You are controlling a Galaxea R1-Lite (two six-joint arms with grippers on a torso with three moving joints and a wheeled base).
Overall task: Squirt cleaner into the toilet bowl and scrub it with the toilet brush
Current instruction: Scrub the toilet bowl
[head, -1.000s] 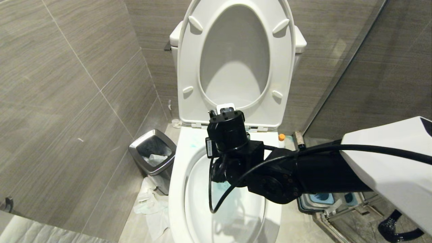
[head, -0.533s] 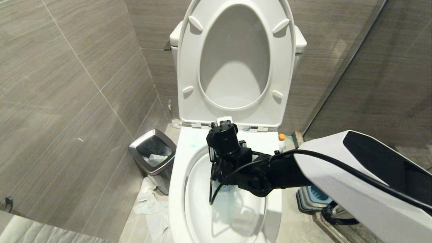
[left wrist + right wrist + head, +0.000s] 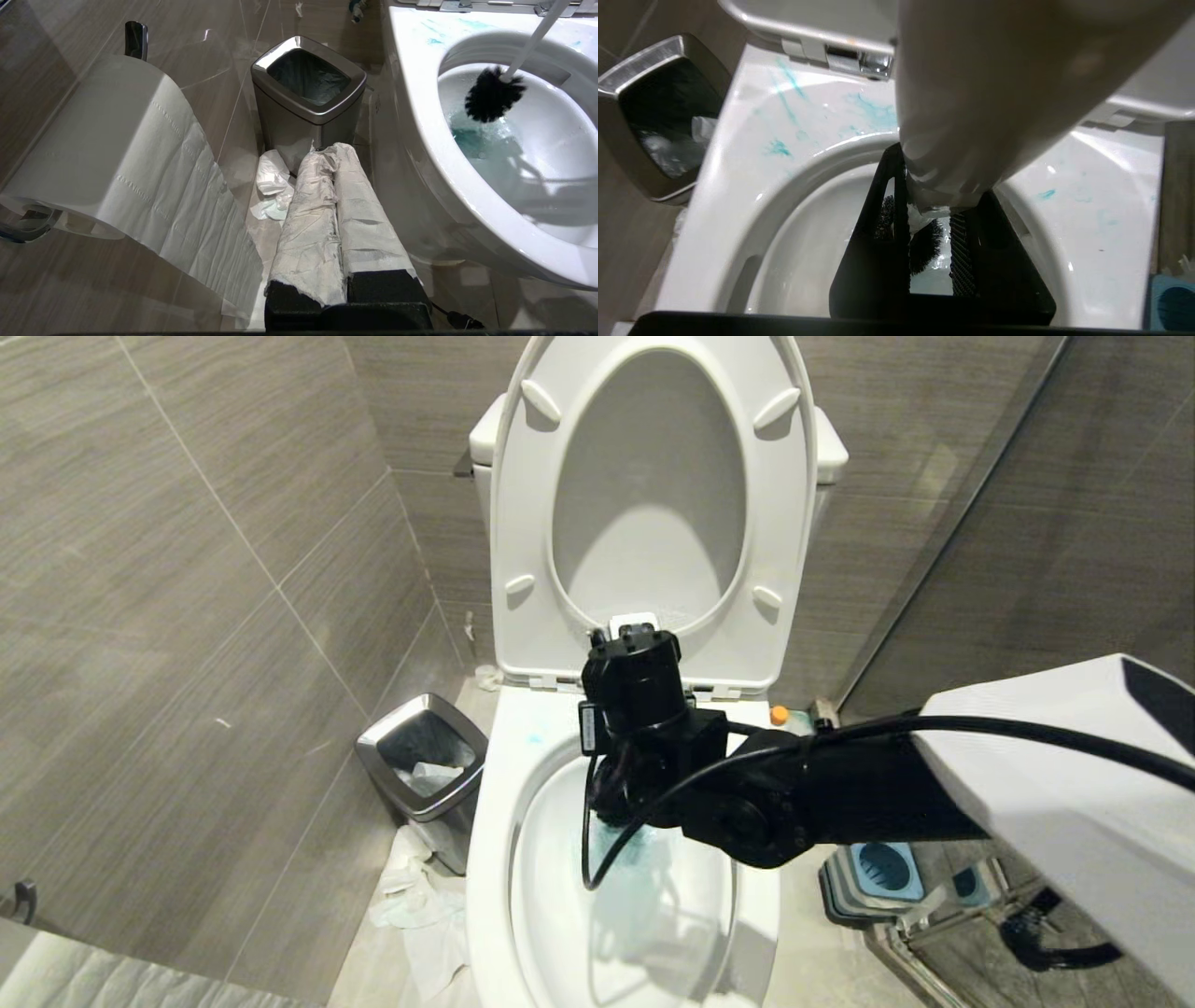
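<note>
Toilet roll (image 3: pixel 117 154): is being seen at the far left, on a wall holder, with a sheet hanging down.
Left gripper (image 3: pixel 336 186): is being kept low beside the bowl; its paper-wrapped fingers are pressed together with nothing between them.
Bin (image 3: pixel 425 751): is standing on the floor left of the toilet, crumpled paper (image 3: pixel 411 896) lying at its foot.
Toilet bowl (image 3: pixel 490 859): is being scrubbed, seat and lid raised; turquoise cleaner (image 3: pixel 472 140) is pooled inside, streaks on the rear rim.
Toilet brush (image 3: pixel 493 98): its dark head is being held against the inner wall, just above the cleaner.
Right gripper (image 3: pixel 931 205): is being held over the basin, clamped around the brush's white handle.
Brush holder (image 3: pixel 882 868): is sitting on the floor right of the bowl.
</note>
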